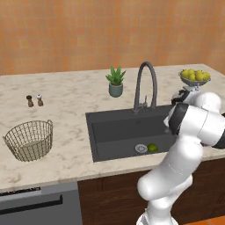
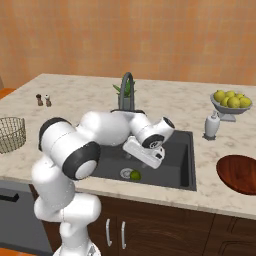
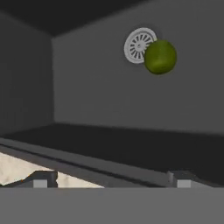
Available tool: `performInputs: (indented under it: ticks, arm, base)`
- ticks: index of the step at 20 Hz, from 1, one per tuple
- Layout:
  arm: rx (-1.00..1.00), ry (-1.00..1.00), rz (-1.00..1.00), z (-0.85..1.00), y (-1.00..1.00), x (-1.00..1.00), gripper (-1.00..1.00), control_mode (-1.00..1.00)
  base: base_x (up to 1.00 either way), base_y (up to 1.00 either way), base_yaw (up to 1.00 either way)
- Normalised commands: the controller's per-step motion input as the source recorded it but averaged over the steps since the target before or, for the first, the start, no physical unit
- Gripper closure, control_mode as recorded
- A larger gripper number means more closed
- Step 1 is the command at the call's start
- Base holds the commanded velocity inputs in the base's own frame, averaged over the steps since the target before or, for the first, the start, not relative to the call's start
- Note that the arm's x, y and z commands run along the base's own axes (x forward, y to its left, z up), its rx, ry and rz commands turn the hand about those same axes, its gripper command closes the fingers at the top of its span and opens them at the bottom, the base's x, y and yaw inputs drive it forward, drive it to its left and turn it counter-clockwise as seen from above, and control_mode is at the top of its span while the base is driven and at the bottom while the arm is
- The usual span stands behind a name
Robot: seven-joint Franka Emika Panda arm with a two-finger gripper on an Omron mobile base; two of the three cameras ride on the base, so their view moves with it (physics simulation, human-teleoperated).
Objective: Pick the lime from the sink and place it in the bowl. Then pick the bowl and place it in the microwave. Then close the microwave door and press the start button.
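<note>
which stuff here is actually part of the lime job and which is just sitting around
Job:
lime, beside the drain
sink
bowl, on the counter right of the sink
gripper, jaws apart

Lying about:
wire basket
potted plant
shakers
fruit dish
white bottle

Open sink [image 1: 118,127]; faucet [image 1: 145,83] stands behind lime [image 3: 160,57].

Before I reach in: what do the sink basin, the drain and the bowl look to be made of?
Sink: matte dark grey, probably composite or stone-like, since it shows no shine. Drain: pale, slotted ring, likely steel. Bowl: reddish-brown with a soft gloss, looks like polished wood, though no grain is clear.
</note>
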Motion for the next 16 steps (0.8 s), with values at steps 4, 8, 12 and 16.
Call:
performInputs:
  ticks: [4,8,12,16]
  arm:
    - [-0.02,0.05,-0.06,-0.86,0.00,0.66,-1.00,-1.00]
    - [-0.01,-0.02,-0.01,-0.76,0.00,0.24,-1.00,-1.00]
    - [0.00,-0.09,0.00,-0.58,0.00,0.24,-1.00,-1.00]
    - [-0.01,-0.07,0.00,-0.40,0.00,0.61,-1.00,-1.00]
  base:
    - [0.00,0.00,0.00]
    - [0.00,0.00,0.00]
    - [0.00,0.00,0.00]
    - [0.00,0.00,0.00]
